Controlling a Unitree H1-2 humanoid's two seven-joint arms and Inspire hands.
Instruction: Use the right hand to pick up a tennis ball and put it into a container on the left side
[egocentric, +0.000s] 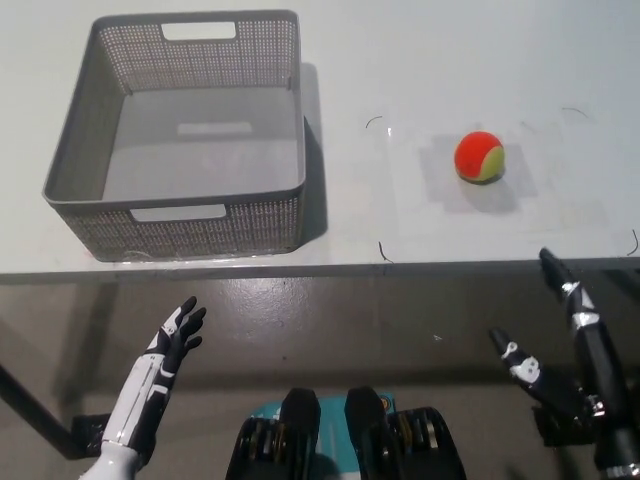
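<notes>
I am holding both hands, right (572, 345) and left (165, 365), spread wide in front of the table (420, 230); ball (479, 156) sitting right of the basket (180, 215)

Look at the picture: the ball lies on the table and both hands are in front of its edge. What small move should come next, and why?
Probably the right hand should reach forward over the table toward the ball. The ball lies untouched right of the basket, and the hand is open, in front of the table's edge, holding nothing. The left hand rests low at the left.
</notes>
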